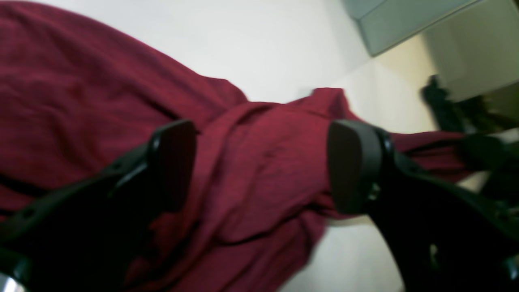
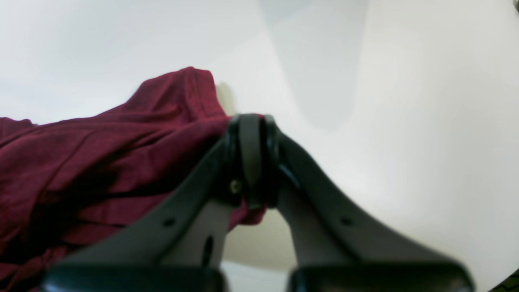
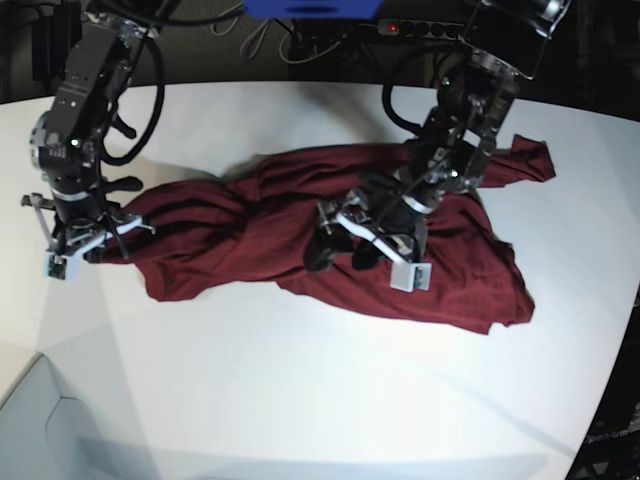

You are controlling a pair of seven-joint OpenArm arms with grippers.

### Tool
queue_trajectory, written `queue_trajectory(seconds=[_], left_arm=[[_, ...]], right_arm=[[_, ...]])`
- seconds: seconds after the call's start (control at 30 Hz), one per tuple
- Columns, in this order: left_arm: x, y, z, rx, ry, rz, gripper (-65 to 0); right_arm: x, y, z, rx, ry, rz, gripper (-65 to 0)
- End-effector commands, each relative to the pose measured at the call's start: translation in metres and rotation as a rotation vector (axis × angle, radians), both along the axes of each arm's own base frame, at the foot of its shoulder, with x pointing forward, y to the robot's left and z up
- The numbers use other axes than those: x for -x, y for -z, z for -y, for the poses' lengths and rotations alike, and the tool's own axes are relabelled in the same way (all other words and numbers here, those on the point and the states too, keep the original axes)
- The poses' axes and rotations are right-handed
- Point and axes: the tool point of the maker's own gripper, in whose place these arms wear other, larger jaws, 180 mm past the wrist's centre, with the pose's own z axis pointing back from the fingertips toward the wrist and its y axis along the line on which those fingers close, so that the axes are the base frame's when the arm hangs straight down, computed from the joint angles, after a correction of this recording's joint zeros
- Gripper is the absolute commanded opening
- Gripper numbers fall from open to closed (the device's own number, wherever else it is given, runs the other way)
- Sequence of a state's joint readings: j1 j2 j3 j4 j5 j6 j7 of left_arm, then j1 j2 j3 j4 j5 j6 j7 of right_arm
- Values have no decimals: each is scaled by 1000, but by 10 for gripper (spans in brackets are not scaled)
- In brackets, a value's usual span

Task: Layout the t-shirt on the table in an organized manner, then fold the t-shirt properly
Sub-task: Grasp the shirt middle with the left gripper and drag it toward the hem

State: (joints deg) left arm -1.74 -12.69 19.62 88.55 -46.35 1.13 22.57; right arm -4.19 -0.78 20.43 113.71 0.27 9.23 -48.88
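- The t-shirt (image 3: 330,235) lies across the middle of the white bench (image 3: 300,400) in a twisted, bunched band running from one side of the base view to the other, with deep folds along its length.
- The right hand (image 2: 251,162) is closed and pinching the shirt's edge at the end of the band, on the left of the base view; cloth shows squeezed between its fingers in the right wrist view.
- The left hand (image 1: 261,162) hangs over the shirt's middle with its jaws spread wide; cloth shows between the 2 pads (image 1: 174,158) but neither pad clamps it, so it holds nothing.
- 1 sleeve or corner (image 3: 530,160) lies spread toward the far right of the base view.
- Judged from this, the layout step is under way and unfinished: the shirt is not flat, its outline is unreadable, and no fold has been made.
- Left to do: spread it flat, square the sleeves and hem, then fold.
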Motion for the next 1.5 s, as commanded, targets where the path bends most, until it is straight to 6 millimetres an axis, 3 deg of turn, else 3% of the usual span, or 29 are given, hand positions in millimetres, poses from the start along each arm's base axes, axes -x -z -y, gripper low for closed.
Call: queue_trajectory(seconds=[0.0,0.2,0.47,0.57,0.77,0.83,0.93,1.0,1.23,1.47], left_arm=[[-7,-12,0,-4,2,47,-160],[0,5,-3,-62,7,27,-164],[19,36,17,-91,83,-41,-188],[20,35,18,-91,87,-40,-305],[18,32,17,-85,78,-37,-643],[17,29,17,-82,77,-31,-650],[14,10,21,-62,82,19,-647],[10,-14,23,-41,84,79,-648],[-35,-94,-22,2,-54,275,-648],[-80,-131,-64,-72,-124,384,-648]], right_arm=[[-5,-13,2,20,-5,46,-650],[-5,-13,2,19,-5,46,-650],[-5,-13,2,19,-5,46,-650],[-5,-13,2,19,-5,46,-650],[-5,-13,2,19,-5,46,-650],[-5,-13,2,19,-5,46,-650],[-5,-13,2,19,-5,46,-650],[-5,-13,2,18,-5,45,-650],[-5,-13,2,18,-5,45,-650],[-5,-11,2,19,-5,41,-650]])
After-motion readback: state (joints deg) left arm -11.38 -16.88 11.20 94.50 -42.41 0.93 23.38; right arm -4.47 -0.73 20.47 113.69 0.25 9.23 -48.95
